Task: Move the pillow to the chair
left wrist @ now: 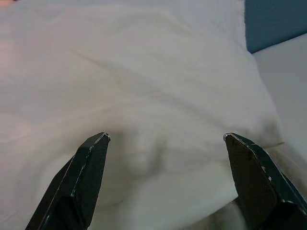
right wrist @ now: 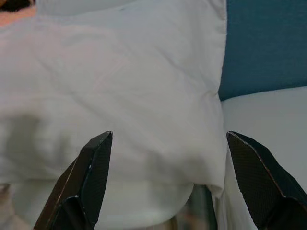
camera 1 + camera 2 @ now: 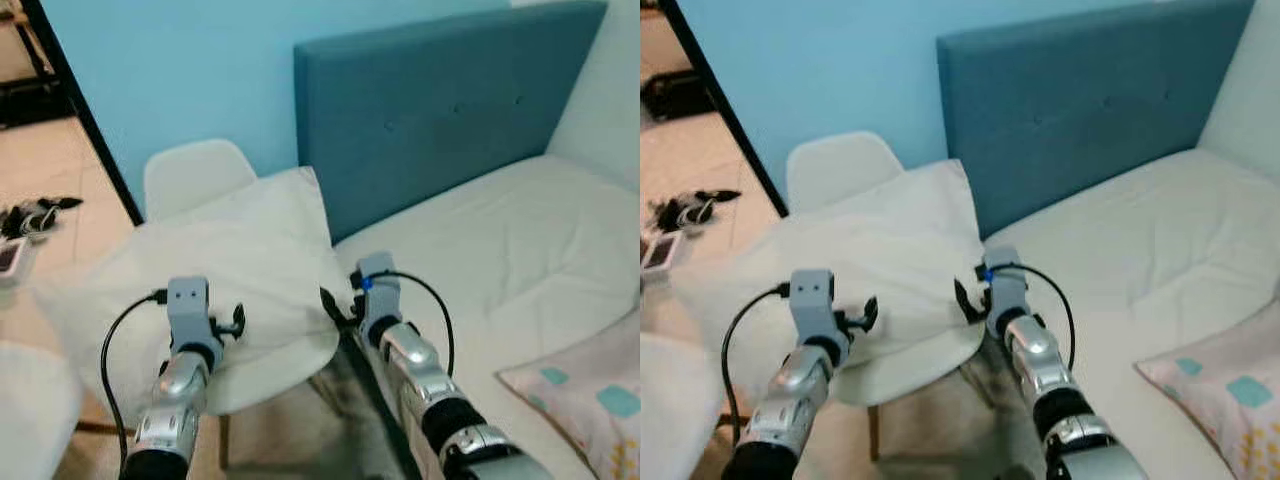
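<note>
Left eye view: I see the pillow [image 3: 215,270] lying across the white chair [image 3: 195,172], its far corner against the headboard [image 3: 440,110].
Left gripper [image 3: 232,322]: at 7 o'clock, jaws wide, empty.
Right gripper [image 3: 334,306]: at 6 o'clock, jaws wide, empty.
Risk: I judge the pillow overhangs the seat; a nudge from either arm could tip it off.
Surface: bed [image 3: 500,260] at 3 o'clock.
Room: blue wall [image 3: 180,70], tiled floor [image 3: 60,170] at 10 o'clock.

The white pillow [image 3: 215,265] lies across the white chair [image 3: 195,172], beside the bed [image 3: 500,250].
</note>
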Robot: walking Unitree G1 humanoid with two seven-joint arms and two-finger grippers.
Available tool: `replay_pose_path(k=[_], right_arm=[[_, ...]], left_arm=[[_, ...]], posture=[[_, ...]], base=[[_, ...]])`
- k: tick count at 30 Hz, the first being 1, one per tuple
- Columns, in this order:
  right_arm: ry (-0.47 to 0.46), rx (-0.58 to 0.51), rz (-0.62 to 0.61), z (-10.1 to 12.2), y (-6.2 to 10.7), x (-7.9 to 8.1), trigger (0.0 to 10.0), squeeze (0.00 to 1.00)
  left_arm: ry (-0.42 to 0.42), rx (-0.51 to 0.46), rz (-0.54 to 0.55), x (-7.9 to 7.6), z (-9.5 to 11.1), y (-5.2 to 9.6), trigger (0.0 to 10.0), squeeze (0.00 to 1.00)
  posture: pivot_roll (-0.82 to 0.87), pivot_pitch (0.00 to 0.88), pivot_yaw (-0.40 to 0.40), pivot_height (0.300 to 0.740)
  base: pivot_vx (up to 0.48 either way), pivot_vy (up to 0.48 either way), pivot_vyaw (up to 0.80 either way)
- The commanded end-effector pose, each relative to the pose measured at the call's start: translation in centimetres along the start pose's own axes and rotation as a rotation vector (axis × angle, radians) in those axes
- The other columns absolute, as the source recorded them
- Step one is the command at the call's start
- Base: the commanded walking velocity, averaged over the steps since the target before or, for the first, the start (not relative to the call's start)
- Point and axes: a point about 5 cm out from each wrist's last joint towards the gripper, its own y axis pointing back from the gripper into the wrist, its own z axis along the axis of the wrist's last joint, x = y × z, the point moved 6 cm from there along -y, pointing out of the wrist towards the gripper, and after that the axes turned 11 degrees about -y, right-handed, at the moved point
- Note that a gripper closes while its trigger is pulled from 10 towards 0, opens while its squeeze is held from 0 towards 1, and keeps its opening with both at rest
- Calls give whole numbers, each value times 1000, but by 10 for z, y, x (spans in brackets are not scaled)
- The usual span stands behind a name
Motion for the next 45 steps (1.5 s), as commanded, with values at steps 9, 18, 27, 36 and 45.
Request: replay_pose_path(k=[9,18,27,36,45], right_arm=[[-22,403,-217,-117,65,-53,10000,0],[-72,697,-395,-195,149,-80,10000,0],[-246,757,-476,-221,183,-79,10000,0],[-334,473,-371,-154,106,-77,10000,0],[-440,291,-302,-109,69,-70,10000,0]], left_arm=[[-143,361,31,28,-118,40,10000,0],[-99,781,69,34,-217,127,10000,0],[-150,863,15,24,-240,158,10000,0],[-187,853,-4,25,-236,150,10000,0],[-180,826,-5,24,-230,142,10000,0]], posture=[[-60,51,8,740],[-76,44,4,740],[-68,51,-2,740],[-86,52,12,740],[-84,52,15,740]], base=[[0,0,0],[0,0,0],[0,0,-485],[0,0,-797],[0,0,-793]])
